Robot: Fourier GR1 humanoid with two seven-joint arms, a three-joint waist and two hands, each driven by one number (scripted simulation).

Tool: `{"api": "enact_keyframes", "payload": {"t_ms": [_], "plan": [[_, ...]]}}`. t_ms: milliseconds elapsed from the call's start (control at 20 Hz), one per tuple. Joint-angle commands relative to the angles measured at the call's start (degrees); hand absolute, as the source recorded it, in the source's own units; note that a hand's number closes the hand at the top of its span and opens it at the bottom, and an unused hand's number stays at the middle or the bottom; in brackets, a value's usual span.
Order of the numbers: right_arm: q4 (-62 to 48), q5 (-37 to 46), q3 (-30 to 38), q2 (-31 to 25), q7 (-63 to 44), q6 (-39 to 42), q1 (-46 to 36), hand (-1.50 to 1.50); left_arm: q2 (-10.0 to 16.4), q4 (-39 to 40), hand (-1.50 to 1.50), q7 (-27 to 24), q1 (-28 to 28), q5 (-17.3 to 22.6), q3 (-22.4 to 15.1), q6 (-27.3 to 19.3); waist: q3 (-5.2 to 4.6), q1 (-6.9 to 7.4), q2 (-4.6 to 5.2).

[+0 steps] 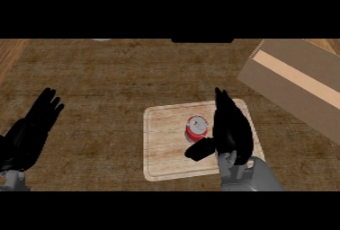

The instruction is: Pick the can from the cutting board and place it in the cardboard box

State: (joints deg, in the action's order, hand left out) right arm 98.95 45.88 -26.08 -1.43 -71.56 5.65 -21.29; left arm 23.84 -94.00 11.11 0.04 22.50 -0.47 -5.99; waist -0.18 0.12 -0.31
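Note:
A red can (196,128) with a silver top stands upright on the pale wooden cutting board (166,148), near the board's middle. My right hand (230,130) is over the board just right of the can, fingers straight and pointing away, thumb (199,149) sticking out below the can. The hand is open and I cannot tell whether it touches the can. The cardboard box (299,83) lies at the upper right, beyond the board. My left hand (30,132) rests open at the left edge, fingers up.
The counter top (100,81) is dark brown wood grain. A dark object (202,40) and a small pale one (101,40) sit at the far edge. A lighter wooden strip (10,54) shows at the upper left.

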Motion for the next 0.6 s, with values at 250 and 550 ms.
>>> {"api": "enact_keyframes", "payload": {"t_ms": [250, 550], "plan": [[-0.36, 2.08, -1.56, 1.37, -13.67, 5.04, -3.71, -1.50, -1.17, -0.72, 0.00, 3.90, -2.78, -0.21, 0.08, -1.66, 0.12, -0.22, 0.04], [-6.58, 0.20, 0.08, 1.38, -13.67, 5.04, -6.63, -1.50, 0.49, 2.14, 0.00, 0.93, -2.07, 0.23, 2.18, 2.02, 0.07, 0.25, 0.20]]}}
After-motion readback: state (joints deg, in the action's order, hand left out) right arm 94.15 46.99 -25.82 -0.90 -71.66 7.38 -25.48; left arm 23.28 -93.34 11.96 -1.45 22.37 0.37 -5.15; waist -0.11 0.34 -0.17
